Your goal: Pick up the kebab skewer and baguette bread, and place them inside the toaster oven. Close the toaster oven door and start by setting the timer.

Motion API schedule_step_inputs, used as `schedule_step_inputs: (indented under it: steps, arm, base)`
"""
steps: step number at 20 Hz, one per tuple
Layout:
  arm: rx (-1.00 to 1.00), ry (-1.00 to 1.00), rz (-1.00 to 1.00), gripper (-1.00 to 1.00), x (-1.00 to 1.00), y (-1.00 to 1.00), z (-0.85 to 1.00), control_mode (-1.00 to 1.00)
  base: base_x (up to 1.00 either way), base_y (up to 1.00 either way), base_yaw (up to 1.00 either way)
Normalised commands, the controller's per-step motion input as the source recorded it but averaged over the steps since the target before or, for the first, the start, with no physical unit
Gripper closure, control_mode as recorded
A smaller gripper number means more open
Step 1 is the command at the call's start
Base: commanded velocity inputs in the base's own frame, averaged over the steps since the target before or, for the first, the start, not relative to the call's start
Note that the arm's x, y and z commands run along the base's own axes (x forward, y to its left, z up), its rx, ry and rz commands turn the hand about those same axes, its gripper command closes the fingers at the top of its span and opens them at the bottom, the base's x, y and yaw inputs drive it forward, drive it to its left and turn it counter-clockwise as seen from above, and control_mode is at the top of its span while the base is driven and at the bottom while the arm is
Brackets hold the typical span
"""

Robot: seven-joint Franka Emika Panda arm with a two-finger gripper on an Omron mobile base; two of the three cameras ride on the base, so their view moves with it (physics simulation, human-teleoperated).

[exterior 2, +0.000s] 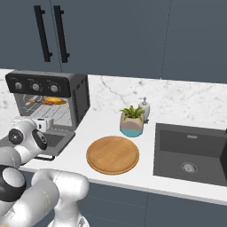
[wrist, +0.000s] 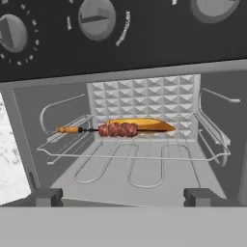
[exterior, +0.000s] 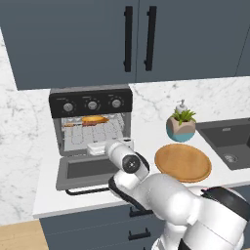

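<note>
One hand view resolves kebab skewer [wrist: 113, 129] before baguette bread [wrist: 144, 125].

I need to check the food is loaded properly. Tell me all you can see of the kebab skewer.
The kebab skewer is a thin stick with an orange handle end, threaded with dark red-brown meat chunks. It lies flat on the wire rack inside the toaster oven, directly in front of the baguette bread, apparently touching it.
</note>
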Motion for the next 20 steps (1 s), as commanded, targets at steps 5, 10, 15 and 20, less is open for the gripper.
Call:
schedule_step_inputs:
  steps: [5, 10, 15, 20]
  arm:
    - [0.00, 0.07, 0.00, -1.00, -0.63, 0.20, 0.00, -1.00]
    - [0.00, 0.11, 0.00, -1.00, -0.68, 0.23, 0.00, -1.00]
    - [0.00, 0.19, 0.00, -1.00, -0.74, 0.18, -0.02, -1.00]
    - [0.00, 0.15, 0.00, -1.00, -0.44, 0.08, -0.05, -1.00]
  base:
    - [0.00, 0.00, 0.00]
    - [0.00, 0.00, 0.00]
    - [0.00, 0.00, 0.00]
    - [0.00, 0.00, 0.00]
